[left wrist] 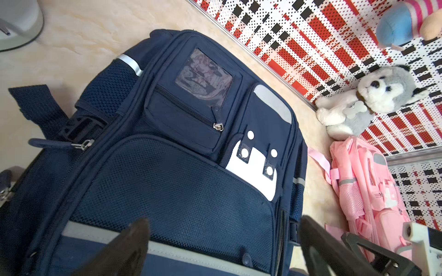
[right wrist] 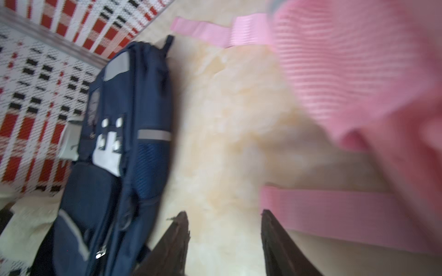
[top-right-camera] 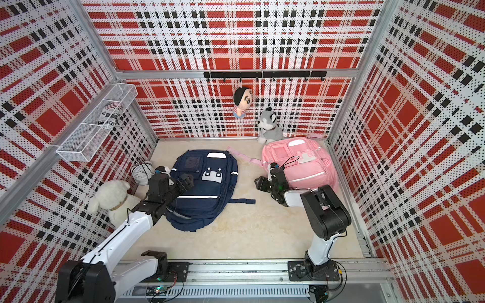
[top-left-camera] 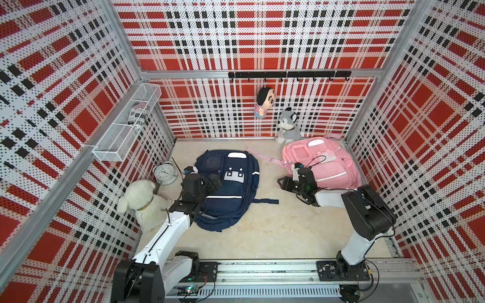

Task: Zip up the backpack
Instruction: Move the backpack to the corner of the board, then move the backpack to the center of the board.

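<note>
Two backpacks lie flat on the floor: a navy backpack (top-left-camera: 236,189) at centre frame, grey-striped with a white patch, and a pink backpack (top-left-camera: 328,168) at upper right. The left gripper (left wrist: 223,218) spreads wide above the navy one; the right gripper (right wrist: 224,212) is parted and empty. Three soft toys: bear (top-left-camera: 143,202), husky (top-left-camera: 288,126), doll (top-left-camera: 263,103). One clock (top-left-camera: 164,171).

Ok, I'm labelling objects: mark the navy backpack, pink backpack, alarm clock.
navy backpack (top-left-camera: 233,190), in a top view, mesh front.
pink backpack (top-left-camera: 333,168), in a top view, front pocket.
alarm clock (top-left-camera: 164,171), in a top view, dial.

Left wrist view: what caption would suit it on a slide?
Open left end effector over the navy backpack, with pink backpack and husky toy beyond.
</note>
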